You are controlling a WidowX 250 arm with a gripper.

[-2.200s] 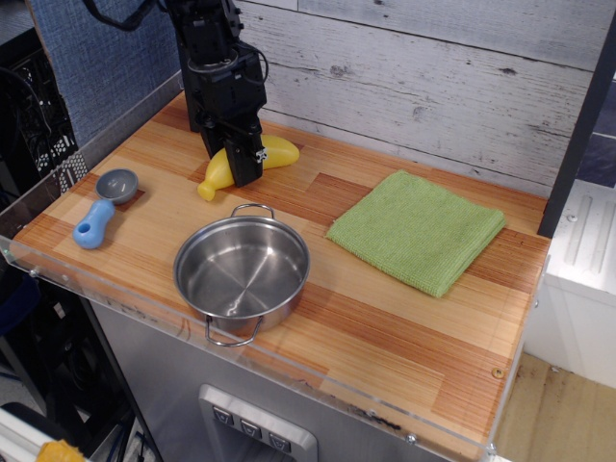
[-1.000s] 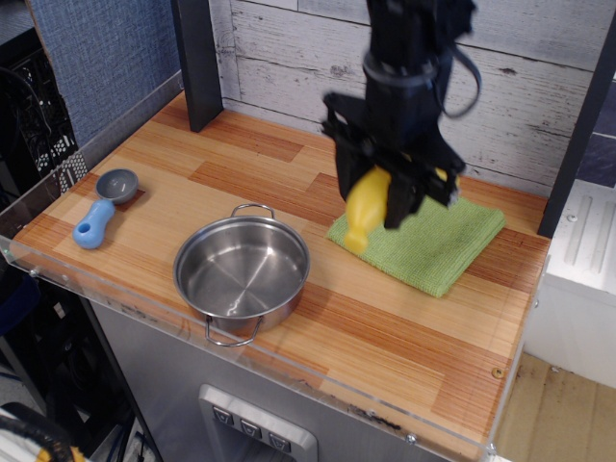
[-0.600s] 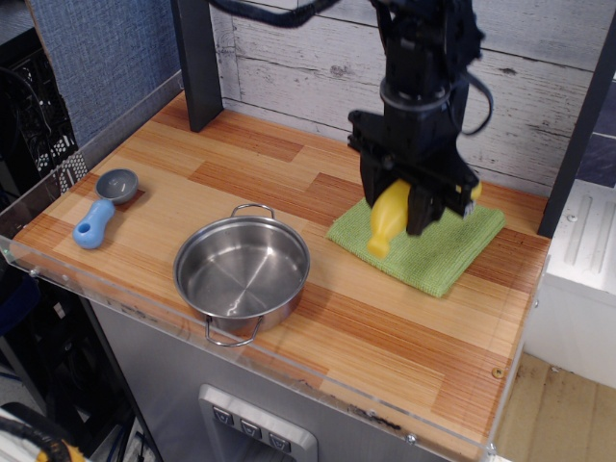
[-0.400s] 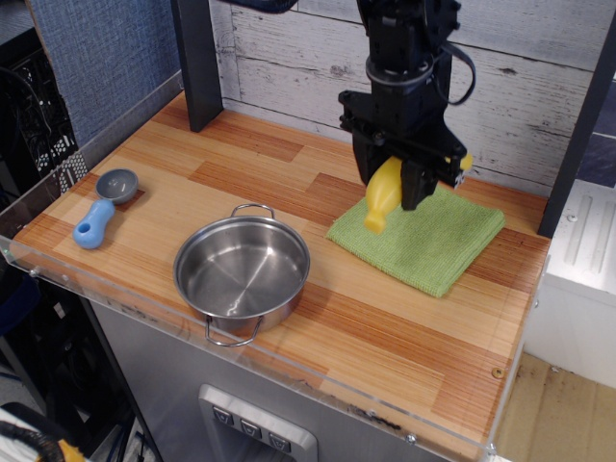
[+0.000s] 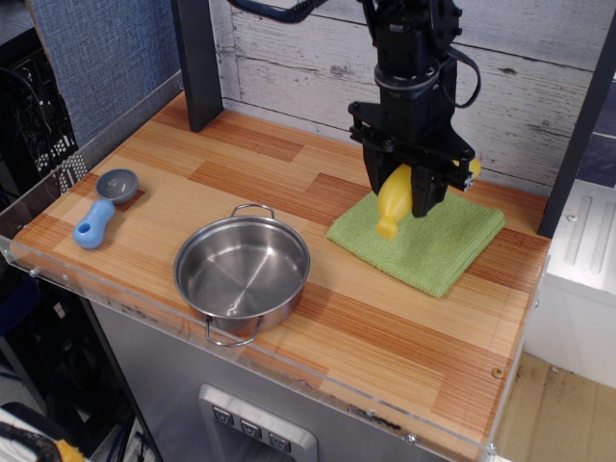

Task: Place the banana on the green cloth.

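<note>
In the single view, the wooden table (image 5: 318, 318) runs from the upper left down to the lower right, with a clear plastic lip along its near and left edges and a whitewashed plank wall (image 5: 500, 67) closing off the far side. A dark post (image 5: 197, 58) stands at the far left corner, and a second dark upright cuts the frame at the far right, just beyond the cloth's right corner. The near right part of the tabletop is bare wood, as is the strip between the steel pot (image 5: 242, 274) and the green cloth (image 5: 433, 245); pot and cloth lie near each other but do not touch. A blue scoop (image 5: 101, 210) lies near the left edge, well apart from everything else. The green cloth lies flat at the far right of the table, its far corner close to the wall. The gripper (image 5: 409, 192) hangs from the black arm over the far left part of the cloth, its fingers closed around the banana (image 5: 393, 200), pinching it near its upper middle. The banana hangs tilted, its lower tip pointing down over the cloth; whether that tip touches the fabric cannot be told.
</note>
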